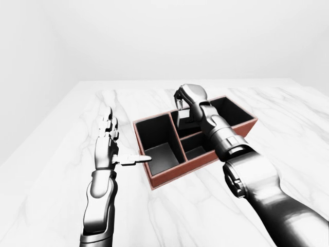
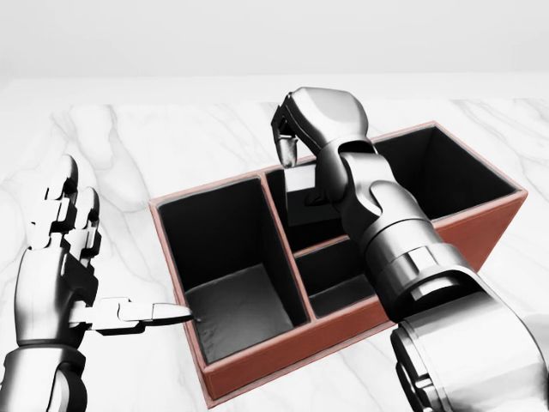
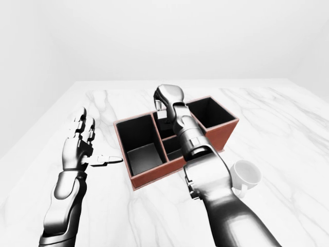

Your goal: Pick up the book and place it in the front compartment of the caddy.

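Observation:
The red-brown caddy [image 2: 360, 322] with dark compartments stands mid-table. The dark grey book [image 2: 300, 196] stands upright and slightly tilted in the small middle compartment on the side away from me, its top above the rim. My right hand [image 2: 292, 154] hangs over it, fingers curled down onto the book's top edge; the thumb is hidden behind it. My left hand [image 2: 103, 283] is open, fingers straight up, to the left of the caddy, its thumb tip near the caddy's left wall.
A white mug [image 3: 245, 175] stands on the marble table [image 1: 61, 170] to the right of my right forearm in the right-eye view. The caddy's large left, long right and small near compartments hold nothing.

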Controlling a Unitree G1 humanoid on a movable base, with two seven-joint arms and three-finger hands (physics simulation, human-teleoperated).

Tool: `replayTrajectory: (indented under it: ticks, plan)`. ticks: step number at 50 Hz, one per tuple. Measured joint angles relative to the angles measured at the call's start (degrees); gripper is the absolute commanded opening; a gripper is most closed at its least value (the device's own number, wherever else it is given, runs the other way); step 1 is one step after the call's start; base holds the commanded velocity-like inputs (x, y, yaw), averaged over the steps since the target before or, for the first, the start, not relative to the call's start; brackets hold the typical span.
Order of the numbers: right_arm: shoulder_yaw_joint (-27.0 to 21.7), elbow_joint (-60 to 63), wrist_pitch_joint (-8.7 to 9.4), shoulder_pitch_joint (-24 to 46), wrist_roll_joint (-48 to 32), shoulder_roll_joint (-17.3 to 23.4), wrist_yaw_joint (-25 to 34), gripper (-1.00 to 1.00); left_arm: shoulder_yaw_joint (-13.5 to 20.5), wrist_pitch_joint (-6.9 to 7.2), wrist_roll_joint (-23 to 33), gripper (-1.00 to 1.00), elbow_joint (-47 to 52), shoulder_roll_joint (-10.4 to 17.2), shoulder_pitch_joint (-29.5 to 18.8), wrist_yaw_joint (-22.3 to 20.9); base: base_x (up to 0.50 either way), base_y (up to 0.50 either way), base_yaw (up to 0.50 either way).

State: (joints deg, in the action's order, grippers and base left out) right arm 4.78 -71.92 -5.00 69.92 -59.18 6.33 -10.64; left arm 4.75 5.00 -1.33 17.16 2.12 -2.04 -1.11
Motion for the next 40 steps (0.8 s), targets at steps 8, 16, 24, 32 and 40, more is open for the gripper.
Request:
replayTrajectory:
  ticks: [8,16,24,32,40]
  plan:
    - [0.0,-0.5,0.0,0.1,-0.2,0.0,-1.0,-1.0,0.0,0.0,0.0,1.0,0.1,0.0,0.0,0.0,0.0,0.0,0.0]
    - [-0.1,-1.0,0.0,0.0,-0.4,0.0,-1.9,-1.0,0.1,0.0,-0.1,1.0,0.2,0.0,0.1,0.0,0.0,0.0,0.0]
    - [-0.1,-1.3,0.0,-0.1,-0.4,-0.1,-2.5,-1.0,0.1,0.0,-0.1,1.0,0.1,0.0,0.0,0.0,0.0,0.0,0.0]
    - [-0.1,-1.4,0.0,-0.1,-0.5,-0.2,-2.7,-1.0,0.1,0.0,-0.1,1.0,0.1,0.0,0.1,0.0,0.0,0.0,0.0]
    - [-0.1,-1.5,0.0,0.0,-0.7,-0.4,-3.1,-1.0,0.0,0.0,0.0,1.0,0.0,0.0,0.0,0.1,0.0,0.0,0.0]
